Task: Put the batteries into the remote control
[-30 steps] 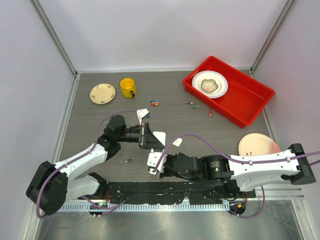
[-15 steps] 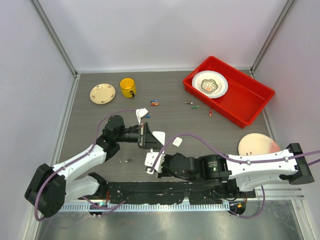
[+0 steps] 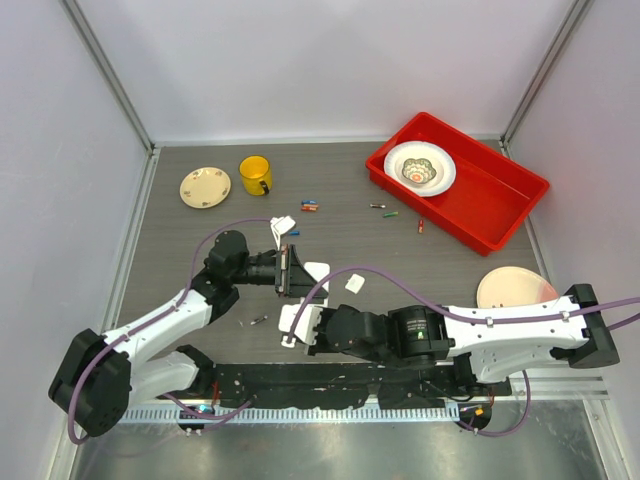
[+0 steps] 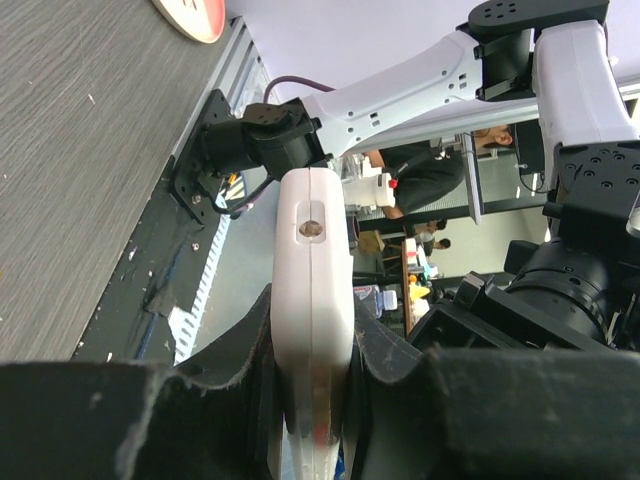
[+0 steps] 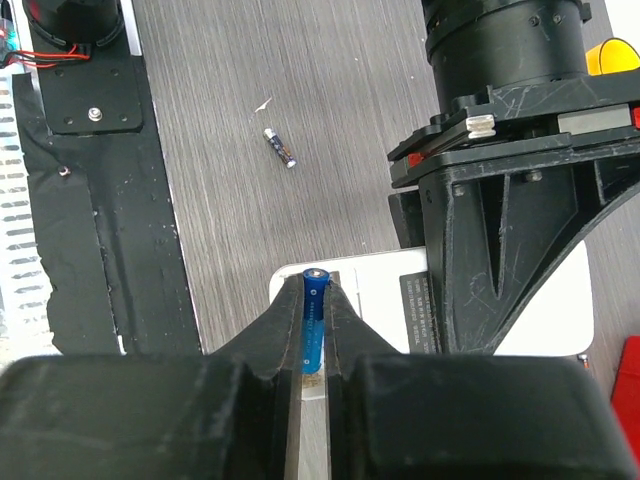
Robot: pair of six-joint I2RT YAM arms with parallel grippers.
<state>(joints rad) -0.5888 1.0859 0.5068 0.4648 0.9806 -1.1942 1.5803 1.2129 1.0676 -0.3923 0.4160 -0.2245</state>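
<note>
The remote control [image 5: 365, 300] sits in the left jaws, which are clamped shut on it from one side only. A push from above could therefore tilt or slide it in that grip. No part of it rests on the desk [image 5: 230, 90].

The blue battery [image 5: 314, 300] is pinched lengthwise in the closed right jaws, just over the remote's near end. The jaws hide the bay, so its line-up with a slot cannot be judged. If it comes in skewed or reversed, it would likely jam or spring out. A thin round cell could also roll out of so narrow a pinch.

The remote is a slim white slab with rounded corners and a printed label on its upturned face. Edge-on in the left wrist view, it shows a seam and a small round hole.

A small white square piece [image 3: 354, 283] lies on the desk near it. A spare battery [image 5: 280, 147] lies by the arms, and more batteries [image 3: 308, 207] lie well apart, near the yellow cup [image 3: 255, 175].
</note>
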